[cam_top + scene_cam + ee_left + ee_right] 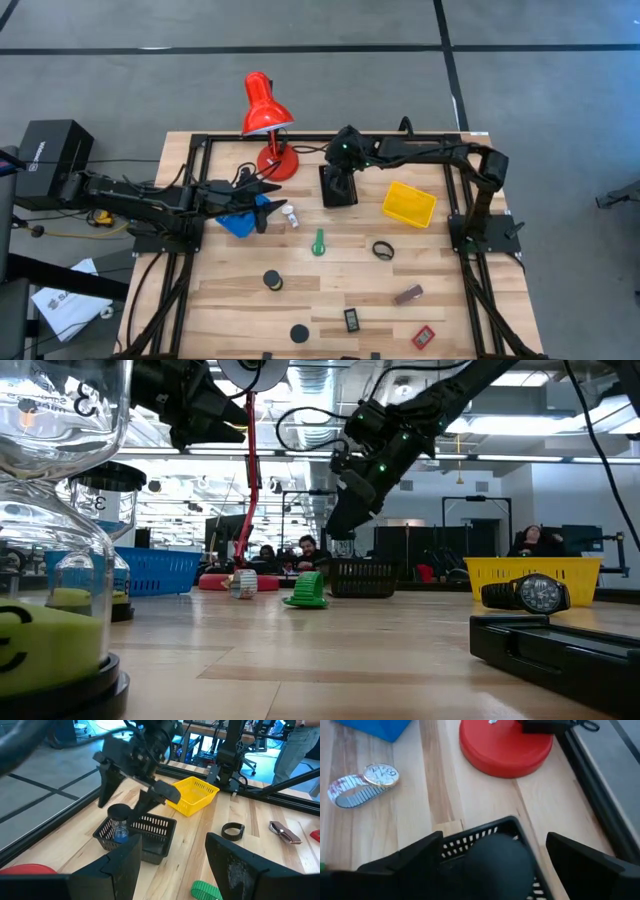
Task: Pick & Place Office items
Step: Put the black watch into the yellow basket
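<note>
Pale wood, glossy plastic, matt black metal

The table is smooth, light wood planks; the yellow bin and black bin look like slotted plastic (both latticed), the lamp base glossy red, the wristwatch band ribbed metal.

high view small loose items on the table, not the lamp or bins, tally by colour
black: 4 (discs, case, ring)
green: 1 (stick)
white: 1 (watch)
brown: 1 (block)
red: 1 (tag)
total: 8
</note>
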